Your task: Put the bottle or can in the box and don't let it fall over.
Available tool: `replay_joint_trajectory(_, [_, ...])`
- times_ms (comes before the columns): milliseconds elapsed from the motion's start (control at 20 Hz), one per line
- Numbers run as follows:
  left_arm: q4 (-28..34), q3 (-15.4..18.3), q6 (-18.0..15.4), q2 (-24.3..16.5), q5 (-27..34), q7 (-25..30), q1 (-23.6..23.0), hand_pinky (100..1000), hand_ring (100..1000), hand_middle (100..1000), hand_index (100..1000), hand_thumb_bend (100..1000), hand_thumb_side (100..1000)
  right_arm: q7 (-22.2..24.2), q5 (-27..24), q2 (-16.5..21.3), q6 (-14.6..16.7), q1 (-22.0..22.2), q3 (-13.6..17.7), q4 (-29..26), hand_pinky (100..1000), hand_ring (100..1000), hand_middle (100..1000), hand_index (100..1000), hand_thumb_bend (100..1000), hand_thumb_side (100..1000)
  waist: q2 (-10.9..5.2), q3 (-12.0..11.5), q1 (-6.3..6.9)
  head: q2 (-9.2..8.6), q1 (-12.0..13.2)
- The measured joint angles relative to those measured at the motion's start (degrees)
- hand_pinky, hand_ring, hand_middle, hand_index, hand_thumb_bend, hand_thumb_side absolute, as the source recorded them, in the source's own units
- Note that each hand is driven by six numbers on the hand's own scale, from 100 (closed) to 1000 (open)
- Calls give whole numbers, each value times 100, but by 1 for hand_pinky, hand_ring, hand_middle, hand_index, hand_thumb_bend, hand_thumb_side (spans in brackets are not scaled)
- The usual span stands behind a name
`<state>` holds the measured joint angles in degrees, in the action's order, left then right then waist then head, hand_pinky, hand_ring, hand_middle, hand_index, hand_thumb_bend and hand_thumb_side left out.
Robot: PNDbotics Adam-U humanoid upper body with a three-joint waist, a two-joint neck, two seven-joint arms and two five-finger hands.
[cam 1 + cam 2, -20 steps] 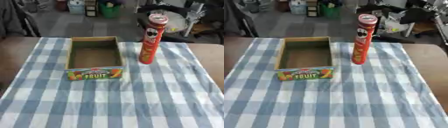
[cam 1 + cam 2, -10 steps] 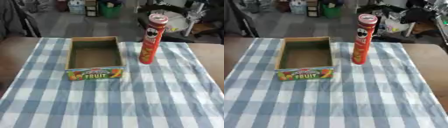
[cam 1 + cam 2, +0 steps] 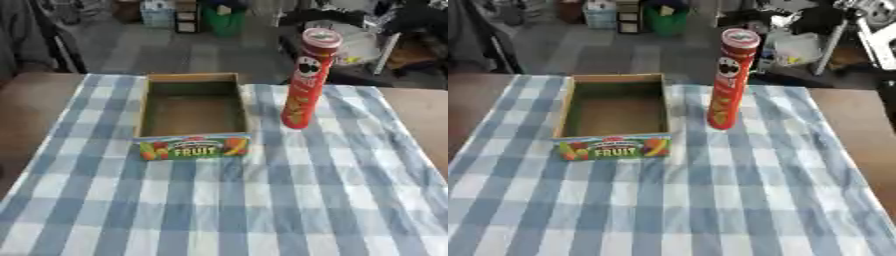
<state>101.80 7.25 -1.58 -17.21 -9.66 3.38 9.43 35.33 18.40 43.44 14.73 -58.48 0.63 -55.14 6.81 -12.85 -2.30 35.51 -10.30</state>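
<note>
A tall red crisp can (image 3: 306, 80) stands upright on the blue-and-white checked cloth, just right of the box. The cardboard box (image 3: 147, 112) is open at the top and holds nothing; its near wall carries a colourful FRUIT label (image 3: 194, 148). A small gap of cloth separates can and box. Neither of my hands shows in either eye view.
The checked cloth (image 3: 262, 200) covers a brown table (image 3: 35, 110) whose bare top shows at the left and right edges. Beyond the far edge lie a grey floor, chair legs, a green bin (image 3: 223, 17) and other clutter.
</note>
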Motion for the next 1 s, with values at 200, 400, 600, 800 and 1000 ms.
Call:
replay_joint_trajectory(200, [-2,-3,4,0,0,12,6,786,745,742,856,587,605,166,416,-149,51,-263,-3,466,950,1000,1000,1000,262,468,1,-91,-31,-49,-51])
replay_joint_trajectory(400, [-3,-3,4,0,-1,14,10,786,745,742,856,587,605,332,571,-134,141,-272,-55,547,950,1000,1000,1000,274,484,2,-168,-43,-70,-96])
replay_joint_trajectory(600, [-3,-4,4,0,-1,16,15,787,745,742,856,586,605,517,767,-129,169,-274,-133,545,955,1000,1000,1000,281,486,3,-204,-58,-89,-103])
replay_joint_trajectory(800, [-3,-20,-6,0,-1,31,24,787,745,741,856,586,606,519,1131,-129,148,-299,-140,562,958,1000,1000,1000,286,485,12,-237,-65,-93,-136])
replay_joint_trajectory(1000, [-2,-33,-8,-1,-1,44,26,787,745,741,856,586,606,208,1411,-129,42,-300,-116,681,957,1000,1000,1000,286,489,39,-283,-67,-96,-155])
